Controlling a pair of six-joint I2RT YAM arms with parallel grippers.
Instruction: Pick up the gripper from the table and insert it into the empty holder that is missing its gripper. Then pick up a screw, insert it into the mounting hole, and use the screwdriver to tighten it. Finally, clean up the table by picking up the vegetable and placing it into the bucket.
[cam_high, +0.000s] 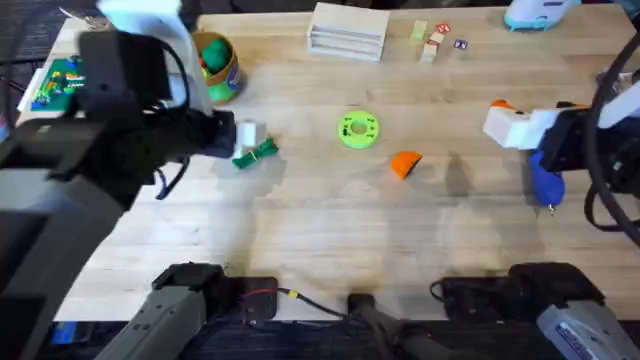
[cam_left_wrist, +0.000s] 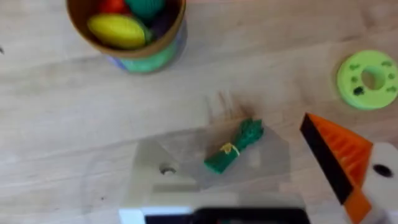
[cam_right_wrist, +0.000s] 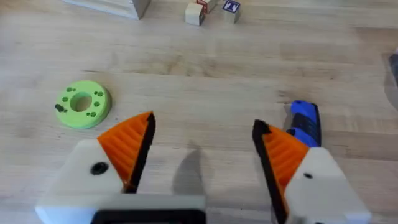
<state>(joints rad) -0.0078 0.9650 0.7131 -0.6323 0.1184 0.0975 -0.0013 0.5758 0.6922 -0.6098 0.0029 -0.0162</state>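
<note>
Blue screwdriver (cam_high: 545, 183) flat on table (cam_high: 320, 230) at 3 o'clock, under right gripper (cam_right_wrist: 202, 146), jaws wide. Left gripper (cam_left_wrist: 249, 186): spread indeterminate, above vegetable (cam_left_wrist: 234, 147). Bucket (cam_high: 215, 66) at 10 o'clock; loose orange gripper (cam_high: 404, 163) near centre.

Two dark, boxy motor housings (cam_high: 190, 285) sit along the bottom edge of the overhead frame, a thin yellow-tipped cable (cam_high: 300, 298) running between them. The left arm (cam_high: 110, 110) bulks black and blurred at the upper left, looped with black cable. The right gripper (cam_right_wrist: 202, 149) has white plastic finger blocks (cam_right_wrist: 84, 174), each with a dark screw hole, faced with orange ribbed pads (cam_right_wrist: 127, 140) edged in black. The left gripper's finger (cam_left_wrist: 348, 165) matches.
</note>
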